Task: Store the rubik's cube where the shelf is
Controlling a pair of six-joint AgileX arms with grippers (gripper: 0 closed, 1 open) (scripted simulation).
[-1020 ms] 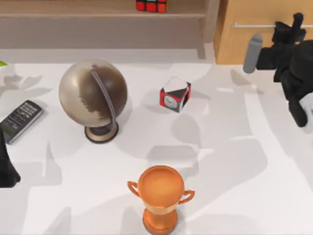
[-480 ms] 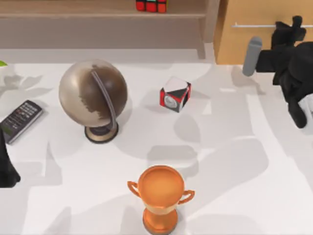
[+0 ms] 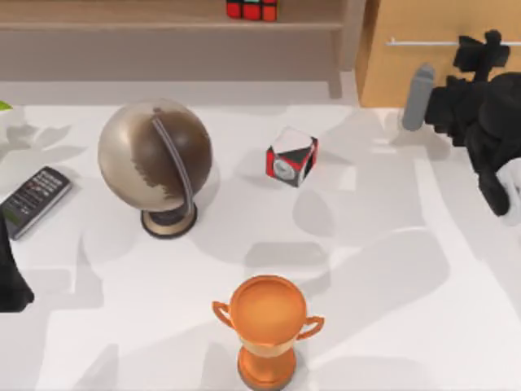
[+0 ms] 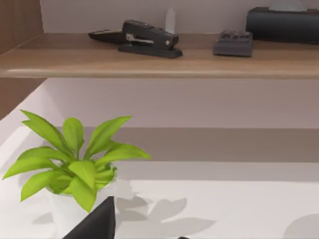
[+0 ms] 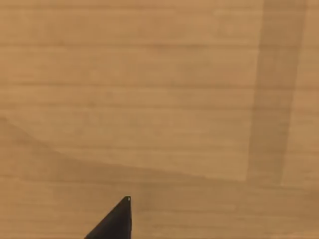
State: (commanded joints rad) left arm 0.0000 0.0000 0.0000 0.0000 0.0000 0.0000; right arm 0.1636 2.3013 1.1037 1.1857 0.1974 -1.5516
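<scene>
Cube: the rubik's cube (image 3: pixel 251 9) already sits on the shelf (image 3: pixel 163 24), at the top edge of the top view, near the wooden upright; you have nothing left to carry.
Right arm: the right gripper (image 3: pixel 480 53) is up at the table's right side, in front of the drawer front (image 3: pixel 444 73) and just below its silver handle (image 3: pixel 423 41). Whether its fingers are parted or closed you cannot tell; nothing appears between them.
Right wrist view: plain wood grain close ahead, with one dark fingertip (image 5: pixel 113 221) at the edge.
Left arm: parked at the table's left edge, beside the remote (image 3: pixel 34 199); its camera faces a potted plant (image 4: pixel 75 164) and a stapler (image 4: pixel 144 39) on the shelf board.
Step in hand, as judged: retreat to rest.
How to do it well: draw the right arm back and away from the drawer, clear of the handle. Stay high over the red, white and black cube (image 3: pixel 291 156), the globe (image 3: pixel 156 159) and the trophy (image 3: pixel 267 326), and leave all three alone.
</scene>
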